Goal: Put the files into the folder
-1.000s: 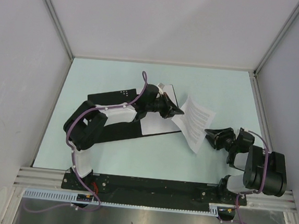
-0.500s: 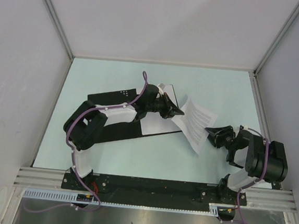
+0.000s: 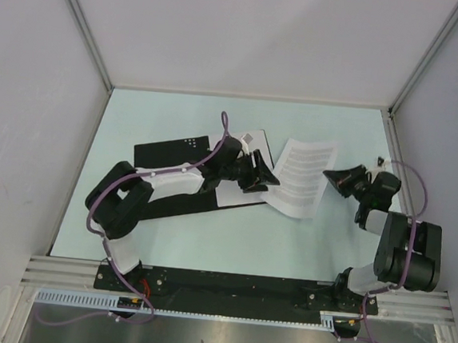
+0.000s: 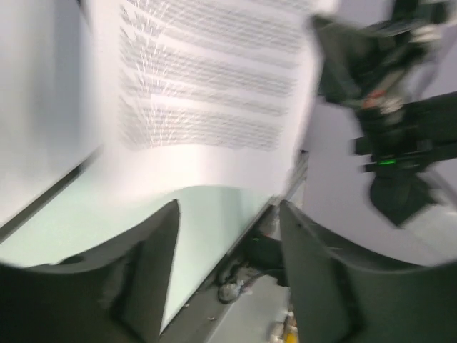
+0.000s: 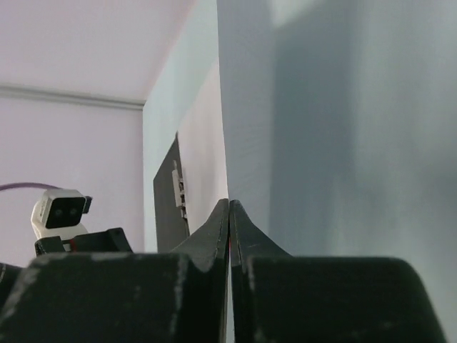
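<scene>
Pale green table (image 3: pixel 328 236), grey walls around. Folder (image 3: pixel 162 151) lies open, black inside up, plain white sheet (image 3: pixel 239 195) on it. Printed sheet (image 3: pixel 301 178) just beside folder's right edge. Right tool (image 3: pixel 330 175) pinched shut on sheet's outer edge, likely to steer it in. Left tool (image 3: pixel 267 179) fingers apart at opposite edge, gripping nothing.

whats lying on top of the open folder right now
A plain white sheet lies on the black inside of the folder, on its right half. The left arm crosses above, hiding the sheet's upper part and the folder's middle.
</scene>
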{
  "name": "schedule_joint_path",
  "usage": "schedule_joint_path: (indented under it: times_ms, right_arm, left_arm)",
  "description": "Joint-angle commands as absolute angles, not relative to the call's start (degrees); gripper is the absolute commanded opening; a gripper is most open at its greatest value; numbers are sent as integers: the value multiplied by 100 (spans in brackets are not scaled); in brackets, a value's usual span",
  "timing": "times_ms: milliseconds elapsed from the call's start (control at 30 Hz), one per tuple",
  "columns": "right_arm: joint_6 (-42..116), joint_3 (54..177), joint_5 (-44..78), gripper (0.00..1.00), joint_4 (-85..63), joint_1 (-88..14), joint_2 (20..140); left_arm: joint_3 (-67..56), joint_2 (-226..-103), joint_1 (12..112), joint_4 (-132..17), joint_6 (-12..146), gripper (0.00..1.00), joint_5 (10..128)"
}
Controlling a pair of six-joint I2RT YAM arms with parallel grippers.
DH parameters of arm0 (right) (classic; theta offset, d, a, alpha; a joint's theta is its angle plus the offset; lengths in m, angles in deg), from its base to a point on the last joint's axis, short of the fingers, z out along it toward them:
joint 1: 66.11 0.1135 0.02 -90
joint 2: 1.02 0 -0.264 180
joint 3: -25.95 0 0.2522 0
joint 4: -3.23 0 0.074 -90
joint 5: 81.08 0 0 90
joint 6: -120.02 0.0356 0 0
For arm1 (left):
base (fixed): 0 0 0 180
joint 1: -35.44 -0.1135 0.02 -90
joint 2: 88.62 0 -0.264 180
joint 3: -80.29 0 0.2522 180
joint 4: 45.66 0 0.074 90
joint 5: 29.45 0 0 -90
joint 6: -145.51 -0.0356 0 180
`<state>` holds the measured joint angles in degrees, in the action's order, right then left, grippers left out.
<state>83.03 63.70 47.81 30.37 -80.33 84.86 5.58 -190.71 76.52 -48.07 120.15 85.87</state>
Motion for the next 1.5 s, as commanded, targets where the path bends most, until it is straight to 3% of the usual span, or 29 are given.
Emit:
schedule_joint_path:
  times_ms: [0,100,300,500,567,867,1233,1467]
  right_arm:
    - [6879,7623,4986,0,1623,-7719,7651]
    - [6089,8440,5137,0,762,-7289,7308]
    - [5532,9472,5119,0,-51,-5831,6955]
    - [7034,9930,5585,0,1344,-4951,7385]
    - [7420,9939,5751,0,1932,-4932,7666]
    - [8451,9974,6358,0,1847,-5934,9907]
    - [6527,11212,6095,0,249,-6084,11551]
    - [6315,11555,5963,0,441,-6093,11956]
  left_arm:
    - [693,-18032,7578,-5835,10283,71,7622]
    - [1070,-17286,7464,-6248,9727,82,6937]
    - [1809,-16080,6938,-6698,9304,85,6319]
    - [2459,-15472,6015,-6822,9567,81,6336]
    - [2609,-15367,5769,-6743,9654,81,6432]
    - [3075,-15357,5425,-6347,9945,80,6644]
    - [2847,-15963,5363,-6066,10050,82,6872]
    - [2706,-16078,5346,-6057,10033,82,6899]
